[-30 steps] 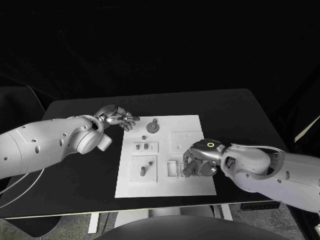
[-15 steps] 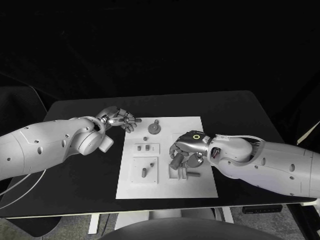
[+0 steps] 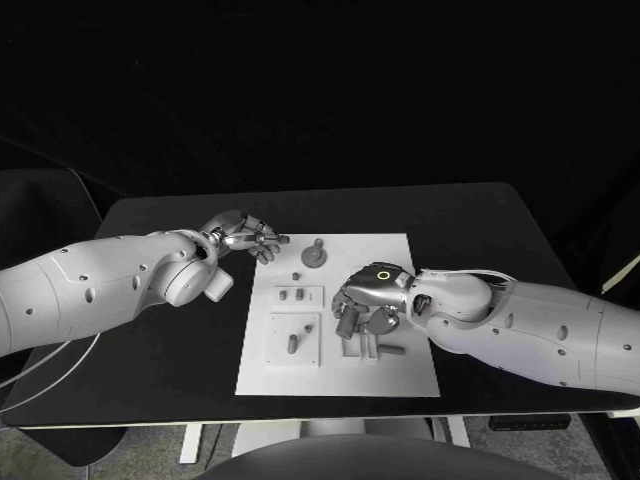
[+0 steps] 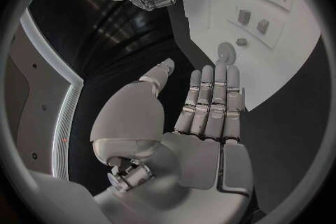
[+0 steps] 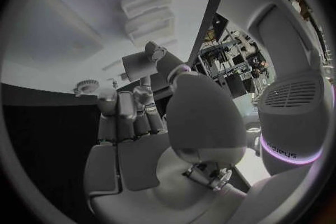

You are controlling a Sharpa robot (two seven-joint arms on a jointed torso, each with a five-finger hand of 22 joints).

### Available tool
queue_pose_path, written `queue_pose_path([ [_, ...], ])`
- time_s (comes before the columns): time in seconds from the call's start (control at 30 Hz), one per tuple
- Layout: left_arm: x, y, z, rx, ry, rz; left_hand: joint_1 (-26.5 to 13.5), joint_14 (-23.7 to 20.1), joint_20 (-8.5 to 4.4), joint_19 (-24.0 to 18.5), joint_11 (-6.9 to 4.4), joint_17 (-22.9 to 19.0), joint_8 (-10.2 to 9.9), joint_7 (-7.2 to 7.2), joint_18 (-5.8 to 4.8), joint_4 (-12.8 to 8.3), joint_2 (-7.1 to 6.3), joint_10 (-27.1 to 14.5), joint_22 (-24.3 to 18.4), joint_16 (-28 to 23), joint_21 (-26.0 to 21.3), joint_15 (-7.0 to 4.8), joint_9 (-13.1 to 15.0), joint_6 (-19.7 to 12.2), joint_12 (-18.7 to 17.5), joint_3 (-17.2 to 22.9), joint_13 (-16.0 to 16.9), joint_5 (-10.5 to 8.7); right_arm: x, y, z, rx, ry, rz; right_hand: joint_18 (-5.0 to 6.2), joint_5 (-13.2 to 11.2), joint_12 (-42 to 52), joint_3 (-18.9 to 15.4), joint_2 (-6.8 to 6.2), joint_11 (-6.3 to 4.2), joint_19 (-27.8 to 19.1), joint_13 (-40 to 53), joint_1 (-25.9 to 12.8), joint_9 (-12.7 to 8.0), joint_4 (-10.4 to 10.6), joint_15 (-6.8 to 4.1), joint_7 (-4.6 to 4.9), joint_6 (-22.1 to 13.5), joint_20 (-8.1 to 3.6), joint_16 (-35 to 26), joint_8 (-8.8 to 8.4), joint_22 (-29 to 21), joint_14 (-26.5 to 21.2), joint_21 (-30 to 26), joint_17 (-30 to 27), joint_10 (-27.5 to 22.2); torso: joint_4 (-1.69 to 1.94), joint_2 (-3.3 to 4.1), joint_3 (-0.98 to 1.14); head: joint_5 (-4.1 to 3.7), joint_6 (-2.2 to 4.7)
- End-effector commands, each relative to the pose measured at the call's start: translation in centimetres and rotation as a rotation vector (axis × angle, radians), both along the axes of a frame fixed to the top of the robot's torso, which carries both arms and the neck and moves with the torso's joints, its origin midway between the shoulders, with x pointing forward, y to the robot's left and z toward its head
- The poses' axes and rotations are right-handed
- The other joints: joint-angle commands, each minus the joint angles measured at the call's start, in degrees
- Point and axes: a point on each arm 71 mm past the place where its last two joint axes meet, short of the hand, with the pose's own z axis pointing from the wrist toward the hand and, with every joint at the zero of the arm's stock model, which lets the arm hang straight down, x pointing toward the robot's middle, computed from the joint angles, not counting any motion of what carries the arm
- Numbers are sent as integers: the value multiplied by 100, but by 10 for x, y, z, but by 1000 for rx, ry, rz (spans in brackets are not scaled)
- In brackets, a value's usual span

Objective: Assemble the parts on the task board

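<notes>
Head view shows the right hand (image 3: 363, 305) has slid leftward to the board (image 3: 407, 375) middle, fingers gripping a cylinder held above the board, while the left hand (image 3: 244, 237) hovers wide and empty off the board's far-left corner above the surface (image 3: 162, 340).

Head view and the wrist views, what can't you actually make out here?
- What is right under the right hand: its own fingers cover the task board beneath in the head view.
- Fine part details: too small in the head view.
- The left hand hides the board's near edge in the left wrist view.
</notes>
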Motion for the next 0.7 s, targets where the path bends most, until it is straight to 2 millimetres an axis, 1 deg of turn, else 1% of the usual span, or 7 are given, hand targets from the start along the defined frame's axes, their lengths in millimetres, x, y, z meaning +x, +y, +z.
queue_pose_path([
  [0.03, 0, -2, 2, -5, -3, -16, -58, -14, -26, -27, -1, -9, 22, -4, 84, 18, 16, -7, 9, -22, -20, 4, 5, 50, -40, -10, -3, -11, -3, 0, 0, -8, -10, 50, 110, 26, -19, 566, -5, 3, -27, 5, 51, 12, 536, 0, 43, 170, -1, 48, -12, -6, -33, 417, 3, -28, 6, 5, 0, 34, -21],
  [0.13, 1, -2, 2, -3, -5, -14, -59, -14, -26, -27, -1, -9, 22, -4, 84, 18, 16, -8, 9, -22, -20, 4, 5, 50, -41, -10, -3, -11, -5, 3, 0, -7, -7, 64, 102, 24, -23, 583, -10, 16, -55, 5, 57, 6, 532, 13, 29, 143, 2, 42, -28, -11, -75, 403, 4, -69, 8, 17, -1, 34, -27],
  [0.17, 1, -2, 3, -3, -6, -14, -59, -15, -26, -28, -1, -9, 22, -4, 84, 18, 16, -8, 9, -22, -20, 4, 5, 50, -41, -10, -3, -11, -6, 3, 0, -7, -6, 66, 97, 22, -25, 588, -15, 23, -71, 5, 56, 3, 531, 20, 22, 126, 4, 40, -38, -14, -97, 395, 4, -91, -3, 11, -4, 47, -34],
  [0.3, 1, -2, 3, -2, -6, -16, -60, -15, -26, -28, -1, -10, 21, -4, 84, 19, 17, -9, 9, -22, -20, 4, 4, 50, -42, -11, -3, -11, -10, 6, 1, -6, 3, 81, 76, 17, -29, 601, -27, 49, -135, 8, 47, -9, 530, 46, -5, 77, 14, 29, -68, -23, -179, 367, 6, -172, -6, 5, -1, 73, -52],
  [0.43, 1, -1, 3, -1, -5, -13, -61, -15, -26, -29, -1, -10, 21, -4, 83, 19, 17, -10, 9, -22, -21, 4, 4, 50, -43, -11, -3, -11, -13, 6, 2, -8, 16, 91, 62, 18, -31, 615, -26, 67, -182, 11, 50, -16, 526, 65, -30, 44, 20, 22, -87, -30, -240, 347, 8, -232, 1, 2, -2, 60, -62],
  [0.57, 1, -2, 3, -1, -6, -15, -62, -16, -26, -29, -1, -10, 20, -4, 83, 20, 17, -10, 9, -23, -21, 4, 4, 49, -44, -12, -3, -12, -15, 7, 2, -16, 27, 95, 51, 17, -31, 622, -28, 80, -214, 13, 48, -22, 526, 79, -49, 16, 24, 19, -102, -34, -282, 334, 10, -273, -10, -1, -5, 60, -60],
  [0.7, 1, -2, 3, -1, -5, -16, -63, -16, -26, -29, 0, -11, 20, -4, 83, 20, 18, -11, 9, -23, -21, 4, 4, 49, -45, -13, -4, -12, -13, 4, -1, -49, 35, 89, -12, 15, -65, 652, -39, 146, -411, 7, 39, -52, 521, 158, -119, -110, 51, -24, -165, -70, -524, 239, 6, -522, -3, -1, -9, 64, -61],
])
